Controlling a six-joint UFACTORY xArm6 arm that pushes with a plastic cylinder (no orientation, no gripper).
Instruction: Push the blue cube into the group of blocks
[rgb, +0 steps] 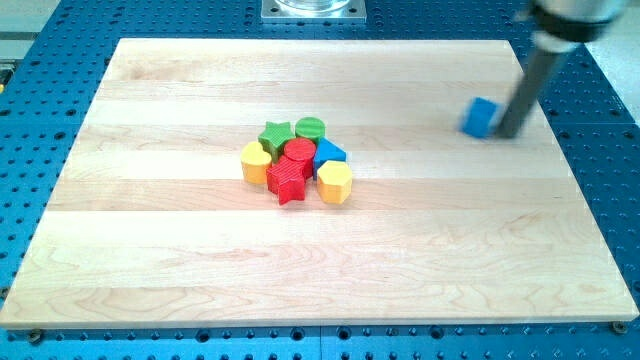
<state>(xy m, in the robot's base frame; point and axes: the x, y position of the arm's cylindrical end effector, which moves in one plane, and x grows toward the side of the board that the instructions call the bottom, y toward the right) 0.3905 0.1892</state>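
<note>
My tip (509, 133) touches blue cube (480, 117) on its right, w/ block group (297, 160) well left.

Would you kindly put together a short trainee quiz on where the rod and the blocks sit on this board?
1. True or false: my tip is beside the blue cube, on its view's-right side.
2. Which block lies nearest the view's bottom in the group? A) green star B) red star C) green cylinder
3. Fill in: from the group, the blue cube lies toward the view's ____.

Key: 1 true; 2 B; 3 right.
</note>
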